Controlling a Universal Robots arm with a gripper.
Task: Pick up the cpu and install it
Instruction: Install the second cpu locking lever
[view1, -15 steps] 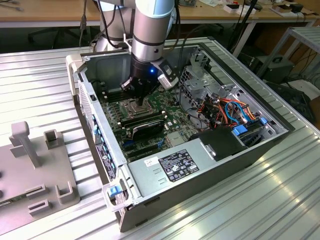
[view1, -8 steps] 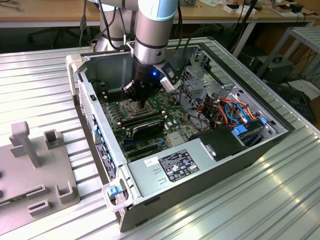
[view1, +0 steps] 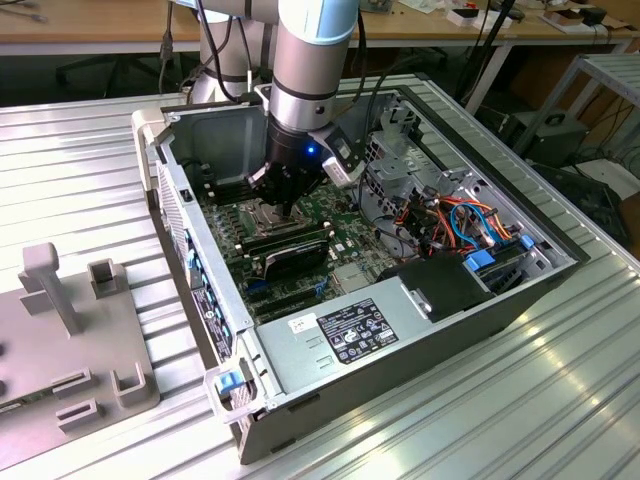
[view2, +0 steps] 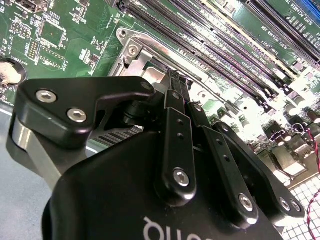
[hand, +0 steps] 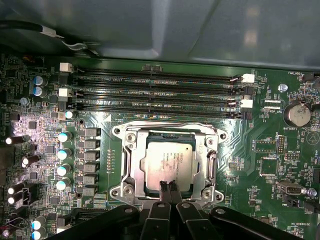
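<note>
The small flat square silvery-grey metal-topped cpu (hand: 169, 165) lies flat in its socket; the black gripper (hand: 169, 187), fingertips clenched together, touches its six-o'clock edge.

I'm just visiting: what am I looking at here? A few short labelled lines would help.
Place: open computer case on a metal table
Arm: reaches down into the case
Gripper: fingertips together, at the edge of the cpu
Cpu: lying flat inside the socket frame
Nearby: memory slots beside the socket, black card further along the board
</note>
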